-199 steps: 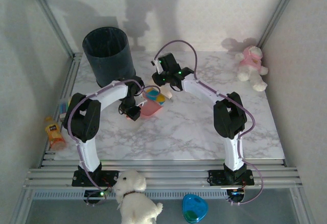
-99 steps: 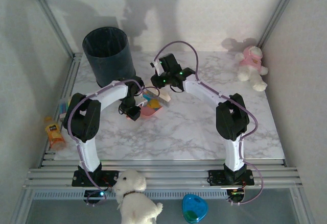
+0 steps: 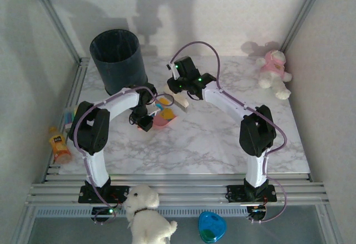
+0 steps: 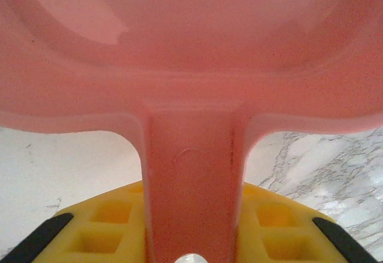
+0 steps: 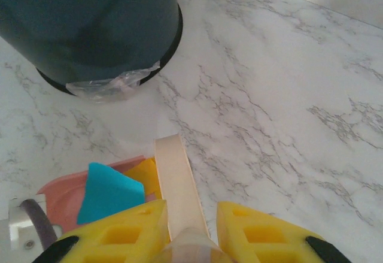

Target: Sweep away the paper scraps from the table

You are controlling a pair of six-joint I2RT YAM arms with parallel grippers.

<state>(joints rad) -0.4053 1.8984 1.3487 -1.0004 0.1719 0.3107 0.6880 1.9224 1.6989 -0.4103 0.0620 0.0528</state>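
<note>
Light over the white grey-veined marble table (image 3: 211,138) is soft, flat and rather dim, and the overhead view looks hazy. The light comes from the near side. Beyond the table's far edge the wall carries broad, fuzzy-edged shadows, and the pink plush toy (image 3: 273,73) at the far right corner throws a faint one behind itself. The dark round plastic bin (image 3: 117,55) at the far left corner is almost featureless inside (too dark to read). In the left wrist view the pink plastic dustpan (image 4: 191,95) is mostly in focus, with a pale sheen upper left. In the right wrist view the veining is crisp and bright, while the cream plastic brush handle (image 5: 176,179) blurs toward the lens.
</note>
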